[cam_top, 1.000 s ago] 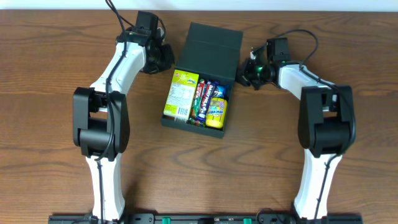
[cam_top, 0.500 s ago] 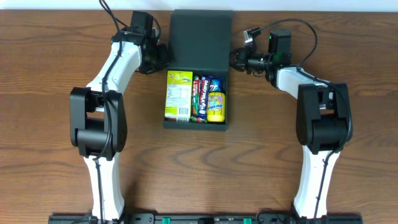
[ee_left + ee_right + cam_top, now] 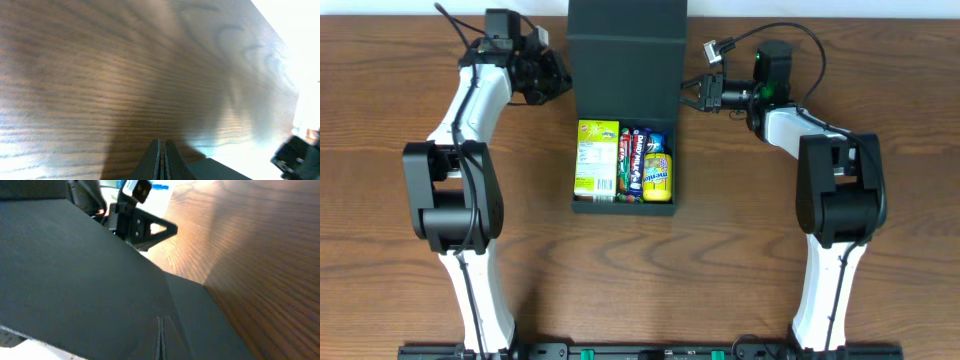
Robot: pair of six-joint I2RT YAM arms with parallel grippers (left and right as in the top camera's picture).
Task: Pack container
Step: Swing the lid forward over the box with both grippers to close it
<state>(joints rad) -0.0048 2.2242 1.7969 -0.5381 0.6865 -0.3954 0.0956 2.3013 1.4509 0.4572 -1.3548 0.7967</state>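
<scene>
The dark teal container (image 3: 620, 206) lies open mid-table. Its flap lid (image 3: 625, 50) is swung back toward the far edge. Inside lie a yellow-green packet (image 3: 596, 157), several snack bars (image 3: 632, 160) and a yellow packet (image 3: 658, 175). My left gripper (image 3: 556, 80) is shut and empty just left of the lid; in the left wrist view its fingers (image 3: 162, 150) hover over wood, with a container corner (image 3: 235, 172) at lower right. My right gripper (image 3: 686, 95) is shut, its tips at the lid's right edge. In the right wrist view the fingers (image 3: 160, 330) lie against the lid (image 3: 75, 270).
The brown wooden table (image 3: 770, 250) lies all round the container. A white strip (image 3: 820, 8) runs along the table's far edge, just behind the lid. Both arm bases stand at the near edge.
The container has turned square to the table and slid a little left, and its lid has been raised off the table. My left gripper moved left and away; my right gripper shifted left along the lid.
</scene>
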